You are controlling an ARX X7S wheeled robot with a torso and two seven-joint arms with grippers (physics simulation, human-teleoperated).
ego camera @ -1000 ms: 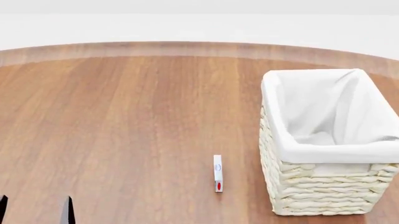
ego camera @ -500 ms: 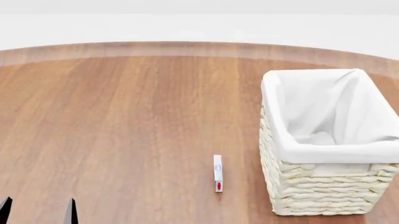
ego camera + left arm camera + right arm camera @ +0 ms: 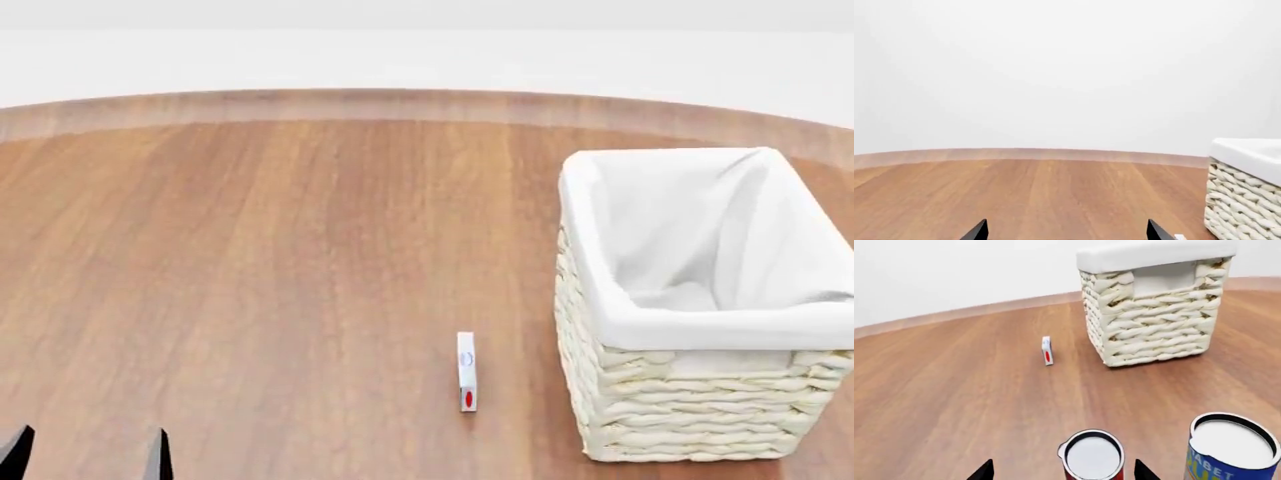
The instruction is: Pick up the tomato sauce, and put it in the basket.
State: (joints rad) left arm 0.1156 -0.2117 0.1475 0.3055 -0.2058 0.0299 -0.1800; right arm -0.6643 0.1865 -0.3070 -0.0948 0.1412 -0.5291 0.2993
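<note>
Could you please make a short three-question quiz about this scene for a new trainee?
1. True or false: the tomato sauce stands between the right gripper fingers.
2. Which can stands beside it? A) blue-and-yellow can B) green can
3. Fill in: the basket has a white cloth ____.

Key: 1 true; 2 A; 3 liner.

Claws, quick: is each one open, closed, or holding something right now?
Left claw: open, holding nothing.
Right claw: open, its tips either side of the tomato sauce, not gripping it.
</note>
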